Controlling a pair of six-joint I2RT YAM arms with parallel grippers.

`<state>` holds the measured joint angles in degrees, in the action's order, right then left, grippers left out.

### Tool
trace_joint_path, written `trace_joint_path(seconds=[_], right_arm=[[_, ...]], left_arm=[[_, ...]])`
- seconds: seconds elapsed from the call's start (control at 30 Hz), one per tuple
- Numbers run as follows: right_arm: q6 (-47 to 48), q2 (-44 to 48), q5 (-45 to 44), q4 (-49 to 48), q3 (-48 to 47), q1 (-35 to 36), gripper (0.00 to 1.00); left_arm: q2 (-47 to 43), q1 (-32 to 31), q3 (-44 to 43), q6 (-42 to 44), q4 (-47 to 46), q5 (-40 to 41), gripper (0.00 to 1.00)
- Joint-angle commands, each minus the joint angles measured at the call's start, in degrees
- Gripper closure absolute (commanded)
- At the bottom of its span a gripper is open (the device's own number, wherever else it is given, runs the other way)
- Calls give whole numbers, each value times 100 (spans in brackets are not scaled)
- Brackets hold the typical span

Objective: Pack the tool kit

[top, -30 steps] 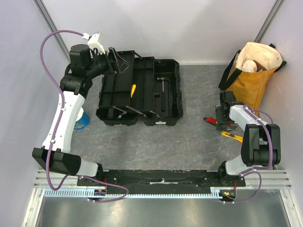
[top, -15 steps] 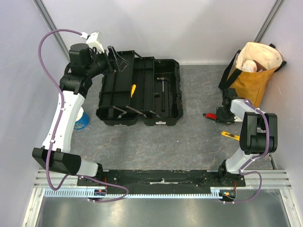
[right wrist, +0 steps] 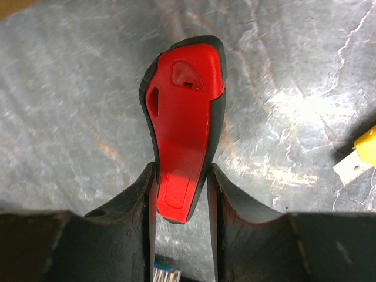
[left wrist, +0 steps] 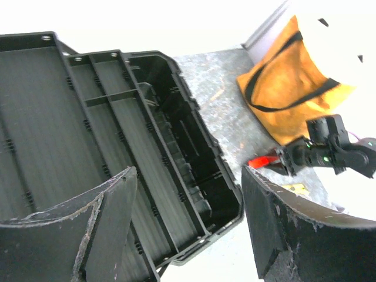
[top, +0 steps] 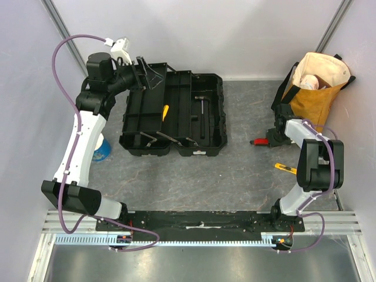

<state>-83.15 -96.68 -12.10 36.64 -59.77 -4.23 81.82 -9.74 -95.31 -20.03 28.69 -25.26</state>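
Note:
The black toolbox (top: 176, 114) lies open on the grey floor, with a yellow-handled screwdriver (top: 165, 111) in its tray. My left gripper (top: 144, 70) hangs open over the box's back left corner; in the left wrist view its jaws (left wrist: 189, 176) stand wide over the box's trays (left wrist: 147, 135) and hold nothing. My right gripper (top: 275, 136) is low on the floor, shut on the red utility knife. In the right wrist view both fingers (right wrist: 181, 176) press the sides of the red handle (right wrist: 185, 117). The yellow knife (top: 286, 169) lies just in front of that arm.
A mustard-yellow tote bag (top: 314, 94) stands right behind the right gripper, against the right wall. A blue-and-white cup (top: 101, 150) sits beside the left arm. Walls close the space on three sides. The yellow knife's tip (right wrist: 361, 154) shows at the right edge of the right wrist view.
My right gripper has closed on the utility knife's red handle and shifted a little toward the tote bag. The left arm has barely moved and stays open.

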Motion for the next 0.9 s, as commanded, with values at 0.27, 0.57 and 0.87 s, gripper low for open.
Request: trace_joint_path(seconds=[0.27,0.57,0.87], right_arm=[[1564,1283,146,-754,-684,703,92],[2848,1319,1190,-2335,-1555,1653,98],[3209,1178,3115,-3847,-1749,2224,100]], left_arm=[[264,-607,381,34,-1330,-2000,22],[773,-1302,522,-299,-1647,-1948,22],[1327,-1751,241,-221,-1252,-1202,23]])
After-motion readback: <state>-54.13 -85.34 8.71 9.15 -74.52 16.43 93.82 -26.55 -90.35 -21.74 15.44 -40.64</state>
